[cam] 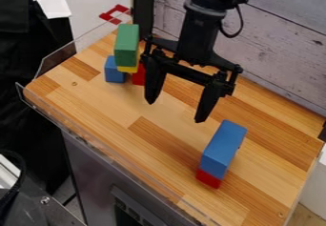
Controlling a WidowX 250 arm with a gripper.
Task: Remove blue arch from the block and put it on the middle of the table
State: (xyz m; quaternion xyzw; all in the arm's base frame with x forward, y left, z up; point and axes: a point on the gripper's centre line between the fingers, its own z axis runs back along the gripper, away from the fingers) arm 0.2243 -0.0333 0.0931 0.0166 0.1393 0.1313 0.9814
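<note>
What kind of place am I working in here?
It looks like a lab or workshop test station. The wooden tabletop has a clear plastic edge, a robot arm hangs over it, and toy blocks, such as the green one, sit stacked on top.

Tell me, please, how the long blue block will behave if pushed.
The long blue block looks stiff, with straight edges, so it probably will not bend. Its flat sides suggest sliding rather than rolling. It sits on a red block, so a push may tip it off.
</note>
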